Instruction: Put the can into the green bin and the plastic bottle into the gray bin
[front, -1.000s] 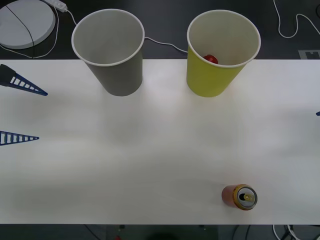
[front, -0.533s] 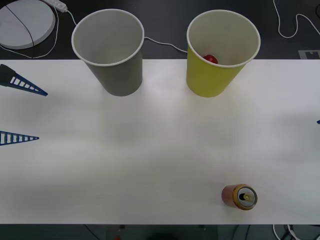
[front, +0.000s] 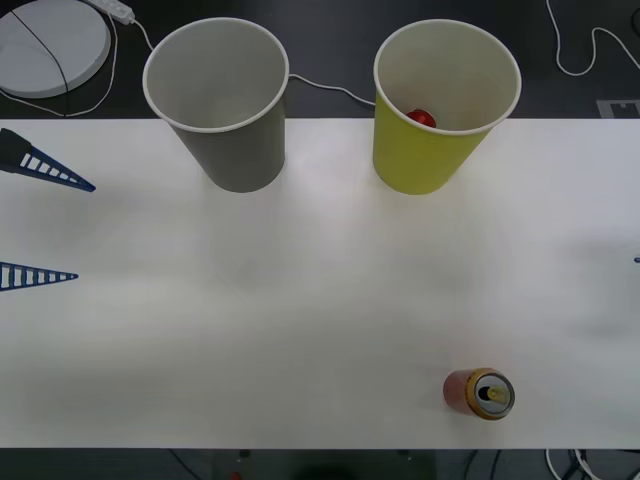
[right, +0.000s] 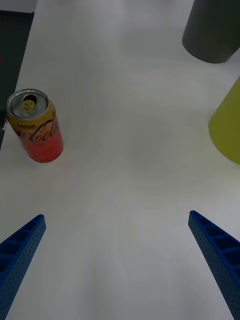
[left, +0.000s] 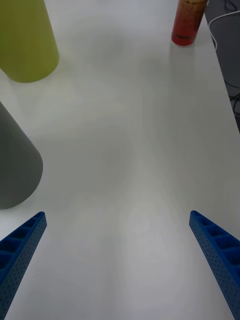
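1. Can (front: 479, 393) upright near the bench's (front: 320, 300) front edge, toward its right end; gold top and tab up. Nothing touches it.
2. Green bin (front: 440, 110) and gray bin (front: 222, 105) upright at the back edge, well apart; green sits on the can's side. Something small and red lies inside the green bin; can't tell what.
3. Right gripper (right: 120, 265) spread wide, empty, off the right edge with only a fingertip over the bench; its wrist view has the can ahead and to one side, not between the fingers.
4. Left gripper (front: 40, 220) spread, empty, parked at the left edge.
5. Step in hand, as judged: reach for the can. Best to swing until the can centres between the fingers, then close on the red wall below the rim.
6. Room: open bench between can and bins, nothing to dodge. Can is close to the front edge, so a nudge outward risks a fall; approach from the side.
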